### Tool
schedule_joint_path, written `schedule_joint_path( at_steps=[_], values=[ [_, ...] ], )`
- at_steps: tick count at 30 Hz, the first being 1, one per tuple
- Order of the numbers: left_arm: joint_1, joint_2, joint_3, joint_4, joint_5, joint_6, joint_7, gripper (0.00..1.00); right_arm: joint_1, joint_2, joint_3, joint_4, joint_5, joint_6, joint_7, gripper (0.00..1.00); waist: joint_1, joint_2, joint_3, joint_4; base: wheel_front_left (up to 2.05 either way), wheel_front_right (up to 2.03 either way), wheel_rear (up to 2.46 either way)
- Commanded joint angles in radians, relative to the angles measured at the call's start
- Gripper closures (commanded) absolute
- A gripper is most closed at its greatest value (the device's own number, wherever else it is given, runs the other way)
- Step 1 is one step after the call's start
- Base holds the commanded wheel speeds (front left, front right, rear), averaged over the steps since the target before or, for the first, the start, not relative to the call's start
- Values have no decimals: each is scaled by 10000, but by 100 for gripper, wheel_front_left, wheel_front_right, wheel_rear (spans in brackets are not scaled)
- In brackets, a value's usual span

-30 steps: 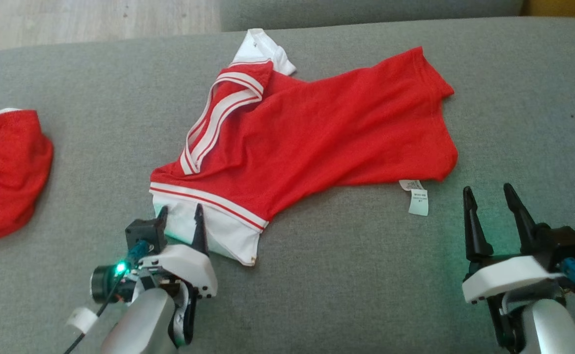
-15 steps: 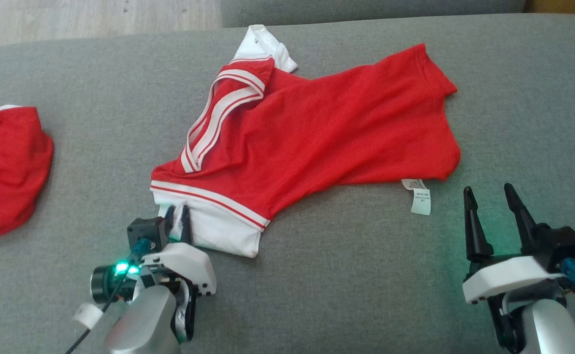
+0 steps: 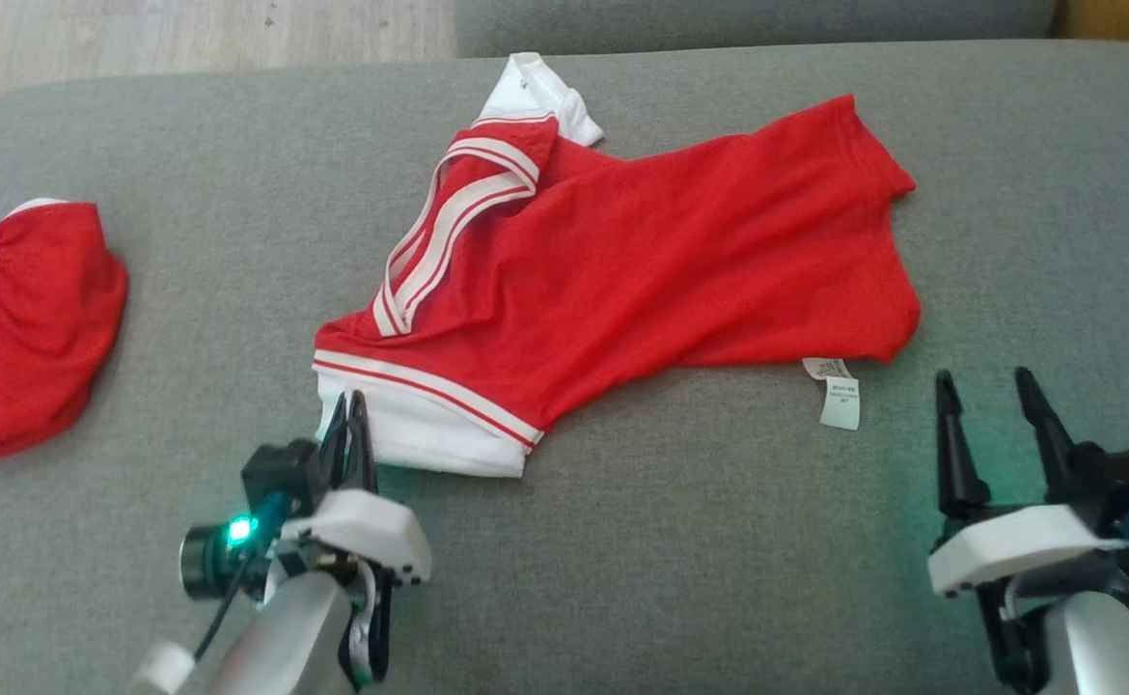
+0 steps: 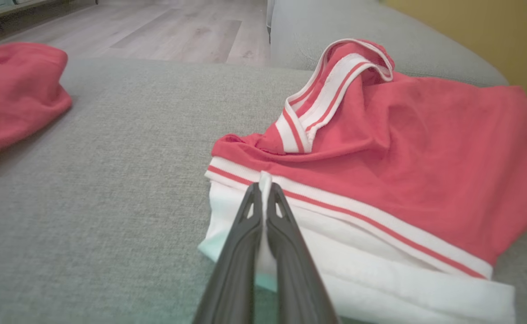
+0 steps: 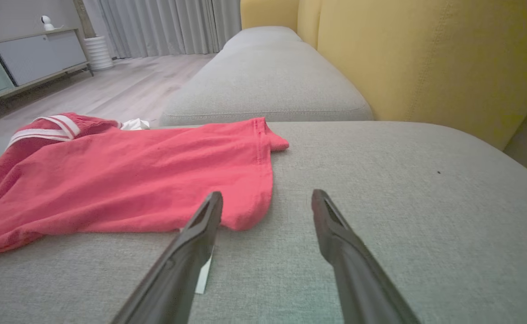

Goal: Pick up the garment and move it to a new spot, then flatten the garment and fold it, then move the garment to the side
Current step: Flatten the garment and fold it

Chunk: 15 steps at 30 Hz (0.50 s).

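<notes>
Head view: the garment (image 3: 622,261), a red top with white striped trim, lies spread across the middle of the grey sofa cushion (image 3: 671,560). At its 7 o'clock corner the left hand (image 3: 352,425) is clenched on the white sleeve edge, fingers pressed together. The right hand (image 3: 994,405) stands released at the garment's 5 o'clock, apart from the fabric, near the white care label (image 3: 839,403) that lies on the cushion. A second red cloth (image 3: 24,319) sits bunched at 9 o'clock, well apart from the garment. A strip of wooden floor (image 3: 188,39) shows at 11 o'clock.

Left wrist view: the two dark fingers meet on a fold of white sleeve cloth, just below the red-striped band. The collar trim rises at 1 o'clock, and the second red cloth lies at 10 o'clock.

Right wrist view: the fingers stand wide apart over bare cushion, the garment's hem just beyond the left fingertip. A yellow backrest (image 5: 425,58) fills 2 o'clock, a neighbouring cushion (image 5: 263,85) lies at 12, and curtains (image 5: 164,27) and a cabinet (image 5: 29,58) stand at 10 o'clock.
</notes>
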Motion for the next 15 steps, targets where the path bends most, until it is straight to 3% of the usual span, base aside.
schedule_joint_path(
  at_steps=[1, 7, 15],
  values=[
    [115, 292, 383, -467, -116, 109, -154, 100, -328, -49, 71, -192, 7, 71, 26, 0, 0, 0, -13, 46, 0, 0, 0],
    [979, 600, 564, -1838, -185, 356, -304, 100, -614, -49, -516, 401, -93, 71, 654, 0, 0, 0, 7, 263, 0, 0, 0],
    [1643, 893, 893, -3605, -213, 798, -418, 100, -1782, -49, -571, 1809, -558, 71, 1502, 0, 0, 0, 178, 638, 0, 0, 0]
  ],
)
